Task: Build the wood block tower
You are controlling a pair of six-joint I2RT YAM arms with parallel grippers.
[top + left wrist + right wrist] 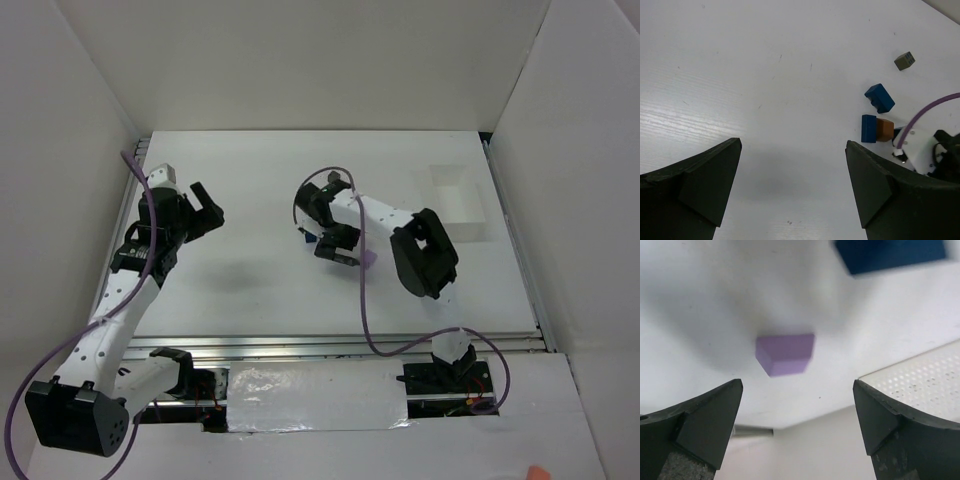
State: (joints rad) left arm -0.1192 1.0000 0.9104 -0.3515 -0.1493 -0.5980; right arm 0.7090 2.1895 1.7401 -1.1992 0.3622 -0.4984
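Observation:
The wood blocks lie loose on the white table, and no stacked tower shows. In the left wrist view a grey block (pixel 904 61) sits farthest off. A blue block (pixel 879 98) lies nearer, and another blue block (pixel 869 128) lies against a brown-orange block (pixel 885 129). A lavender block (pixel 785 354) rests on the table just beyond my right gripper (pixel 797 390), which is open and holds nothing. A blue block (pixel 890 254) lies further out. My left gripper (pixel 792 142) hangs open over bare table, left of the blocks.
A white rectangular tray (pixel 461 200) stands at the back right. White walls enclose the table on three sides. My right arm (pixel 420 250) reaches across the middle. A white perforated surface (pixel 920 375) shows at the right of the right wrist view.

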